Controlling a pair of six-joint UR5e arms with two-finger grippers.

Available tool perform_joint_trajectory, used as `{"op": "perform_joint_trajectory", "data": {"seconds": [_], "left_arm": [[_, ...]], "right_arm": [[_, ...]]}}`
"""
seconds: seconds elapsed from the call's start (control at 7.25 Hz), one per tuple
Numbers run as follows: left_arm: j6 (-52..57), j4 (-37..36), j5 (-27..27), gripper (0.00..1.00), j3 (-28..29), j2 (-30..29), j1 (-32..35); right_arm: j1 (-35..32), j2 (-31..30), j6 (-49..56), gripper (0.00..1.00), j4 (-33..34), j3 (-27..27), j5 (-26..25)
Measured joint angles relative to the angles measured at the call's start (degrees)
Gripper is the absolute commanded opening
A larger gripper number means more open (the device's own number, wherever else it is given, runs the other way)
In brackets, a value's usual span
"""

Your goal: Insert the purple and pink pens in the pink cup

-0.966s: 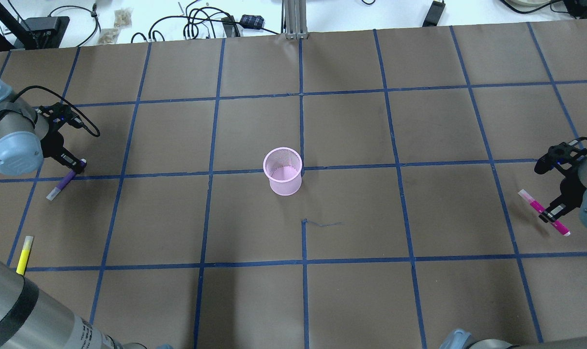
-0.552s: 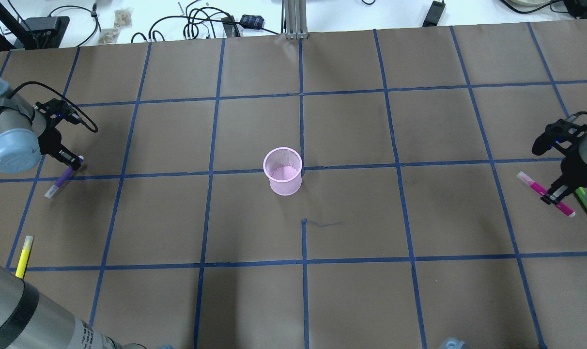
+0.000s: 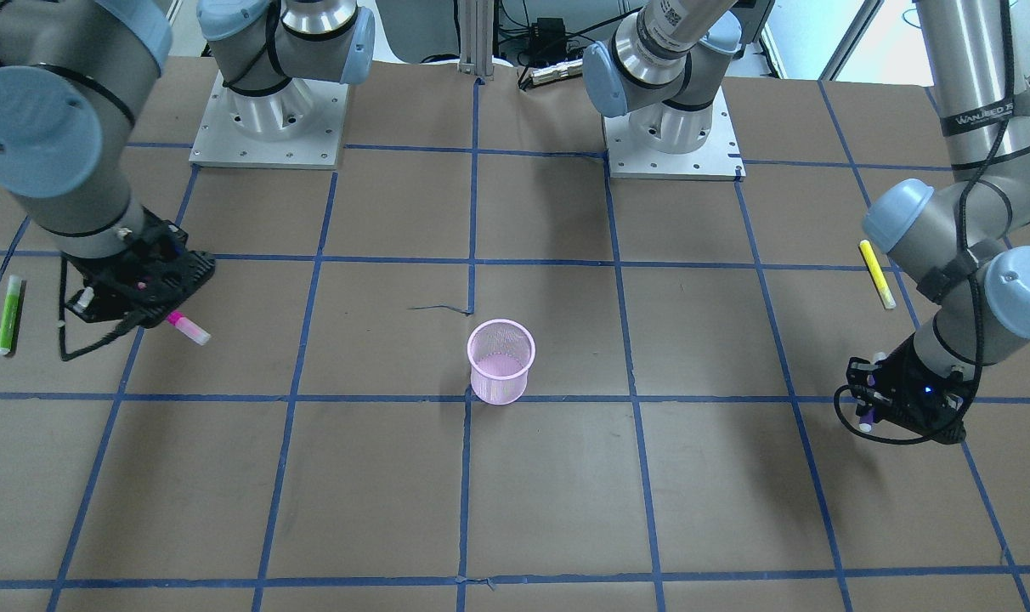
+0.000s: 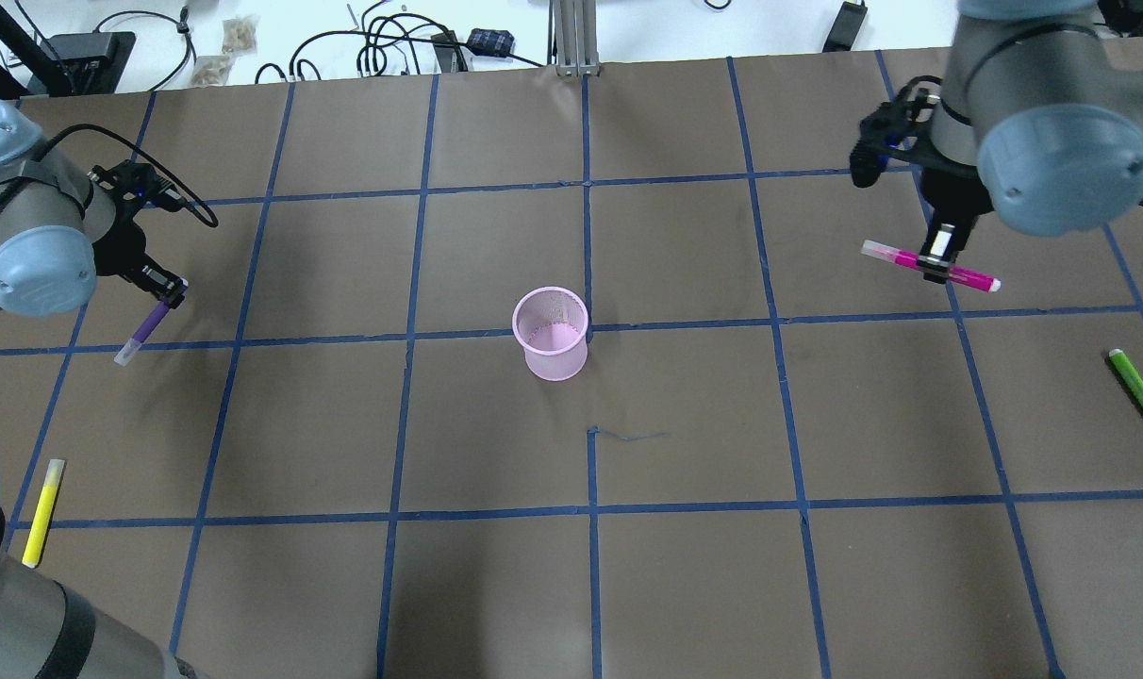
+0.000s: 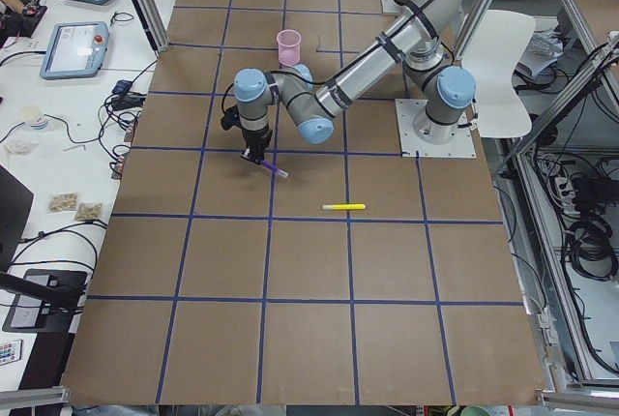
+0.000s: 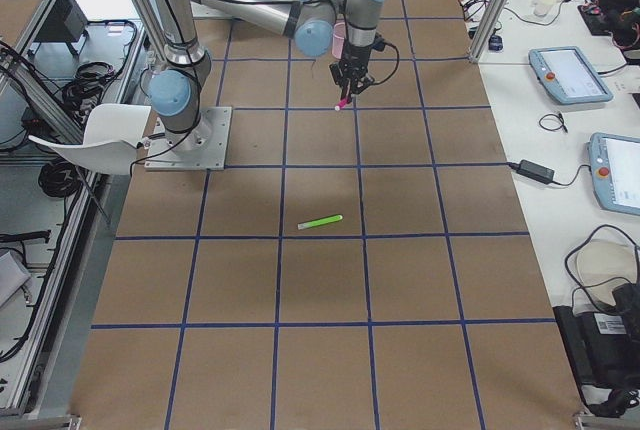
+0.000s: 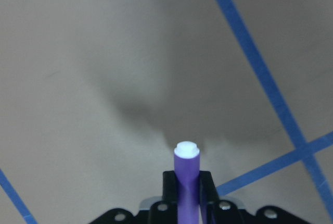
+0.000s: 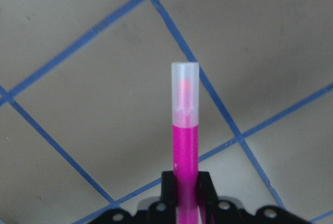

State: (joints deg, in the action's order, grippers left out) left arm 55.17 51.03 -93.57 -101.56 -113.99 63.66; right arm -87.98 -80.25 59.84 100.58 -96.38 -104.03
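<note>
The pink mesh cup (image 4: 551, 332) stands upright at the table's middle, also in the front view (image 3: 501, 361). My left gripper (image 4: 168, 298) is shut on the purple pen (image 4: 143, 328) and holds it tilted above the table, far left of the cup. The left wrist view shows the pen (image 7: 186, 182) between the fingers. My right gripper (image 4: 936, 264) is shut on the pink pen (image 4: 897, 256) and holds it level in the air, right of and beyond the cup. The right wrist view shows that pen (image 8: 185, 146) clamped between the fingers.
A yellow pen (image 4: 41, 509) lies near the left front edge. A green pen (image 4: 1140, 396) lies at the far right. Blue tape lines grid the brown table cover. Cables and small items lie beyond the table's far edge.
My right arm has swung away from the robot and inward with the pink pen, uncovering the green pen. My left gripper has moved slightly farther and rightward with the purple pen.
</note>
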Motion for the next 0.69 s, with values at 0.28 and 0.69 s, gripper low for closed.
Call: {"op": "perform_joint_trajectory", "data": {"seconds": [0.28, 0.69], "left_arm": [[-2.9, 1.0, 0.1, 0.00, -0.2, 1.1, 1.5], [-6.2, 1.4, 0.8, 0.00, -0.2, 2.3, 4.6]], "right_arm": [[-13.3, 5.5, -13.5, 0.00, -3.3, 6.5, -4.0], [-28.2, 12.6, -30.2, 0.00, -7.7, 13.3, -9.0]]}}
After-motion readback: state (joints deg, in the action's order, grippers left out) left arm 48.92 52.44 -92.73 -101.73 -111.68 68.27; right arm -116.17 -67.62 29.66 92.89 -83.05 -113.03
